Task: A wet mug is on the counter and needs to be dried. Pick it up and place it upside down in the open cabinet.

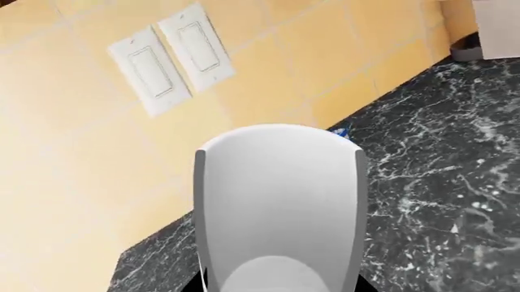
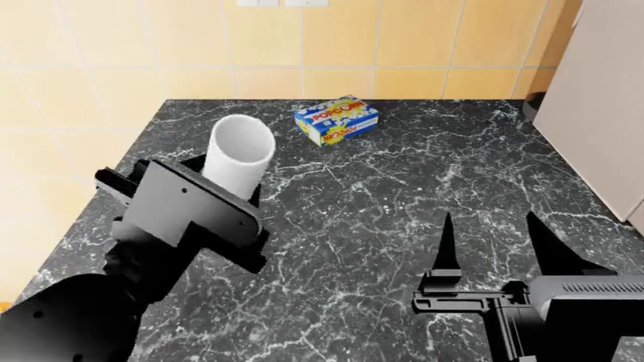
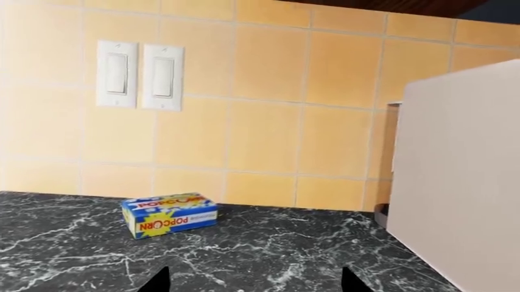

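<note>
The white mug [image 2: 241, 154] is between the jaws of my left gripper [image 2: 219, 188], tilted over the left part of the black marble counter [image 2: 403, 188]. In the left wrist view the mug [image 1: 281, 201] fills the middle, and only small dark bits of the left gripper's fingers show at the bottom edge. Its handle is hidden, and I cannot tell whether it touches the counter. My right gripper [image 2: 490, 226] is open and empty above the counter's front right; it also shows in the right wrist view [image 3: 253, 283]. The open cabinet is out of view.
A blue and yellow popcorn box [image 2: 337, 119] lies at the back of the counter and shows in the right wrist view [image 3: 169, 214]. A tall white appliance [image 2: 604, 98] stands at the right edge. The tiled wall behind carries two light switches [image 3: 140, 74].
</note>
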